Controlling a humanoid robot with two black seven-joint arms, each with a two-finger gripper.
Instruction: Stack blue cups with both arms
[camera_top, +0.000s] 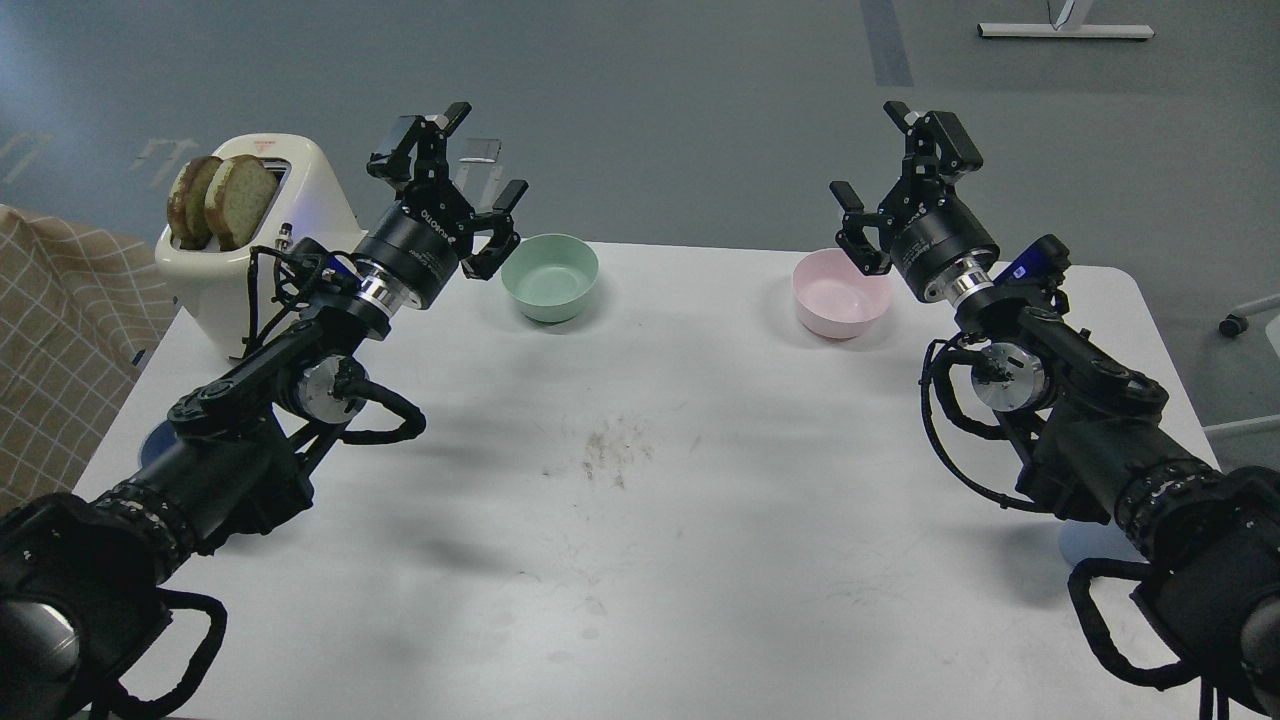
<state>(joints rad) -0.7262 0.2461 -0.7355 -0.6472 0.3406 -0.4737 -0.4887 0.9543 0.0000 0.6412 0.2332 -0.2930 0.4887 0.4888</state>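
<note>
Both arms reach out over the white table (650, 520). My left gripper (472, 160) is open and empty, held above the table's far edge just left of the mint-green bowl. My right gripper (878, 152) is open and empty, above the pink bowl's right side. One pale-blue cup (1085, 545) stands near the table's right edge, mostly hidden behind my right forearm. A blue sliver of the other cup (150, 446) shows at the left edge behind my left forearm. Both cups are much nearer to me than the grippers.
A mint-green bowl (550, 277) and a pink bowl (838, 293) stand at the table's far edge. A white toaster (225, 265) with two bread slices stands at the far left corner. A checked cloth (50, 340) lies left of the table.
</note>
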